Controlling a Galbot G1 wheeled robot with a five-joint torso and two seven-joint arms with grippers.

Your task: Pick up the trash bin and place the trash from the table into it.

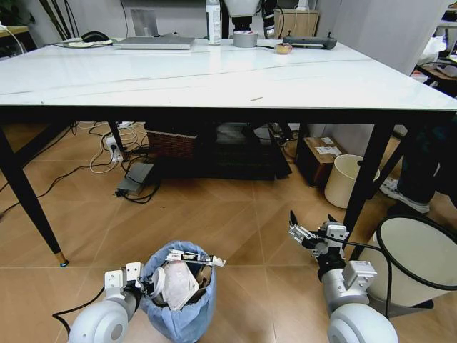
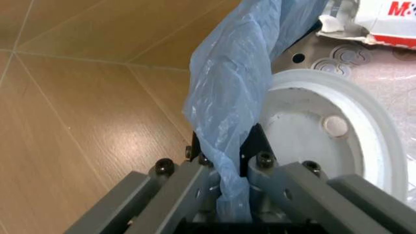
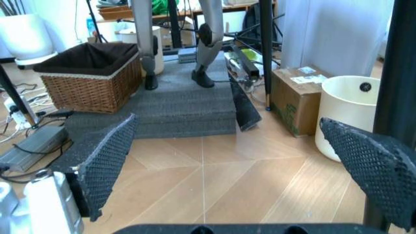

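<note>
The trash bin (image 1: 182, 314), lined with a crinkly light-blue bag, stands on the floor in front of the table (image 1: 214, 78). My left gripper (image 1: 146, 286) is shut on its rim. The left wrist view shows the fingers (image 2: 254, 146) pinching the blue bag (image 2: 240, 73). Trash (image 1: 178, 282) fills the bin: white crumpled paper, brown cardboard, a white round piece (image 2: 325, 141) and a red-and-white wrapper (image 2: 390, 19). A thin small scrap (image 1: 255, 98) lies near the table's front edge. To the bin's right, my right gripper (image 1: 310, 221) hangs open over the floor, holding nothing, its mesh pads (image 3: 104, 165) wide apart.
A black table leg (image 1: 364, 186) rises just beyond the right gripper. A large white bin (image 1: 421, 257) sits at my right, a cream bucket (image 1: 346, 179) and a cardboard box (image 1: 321, 153) behind it. A wicker basket (image 1: 171, 143) and cables lie under the table. A laptop (image 1: 153, 43), bottle (image 1: 213, 21) and tape roll (image 1: 245, 38) line its far edge.
</note>
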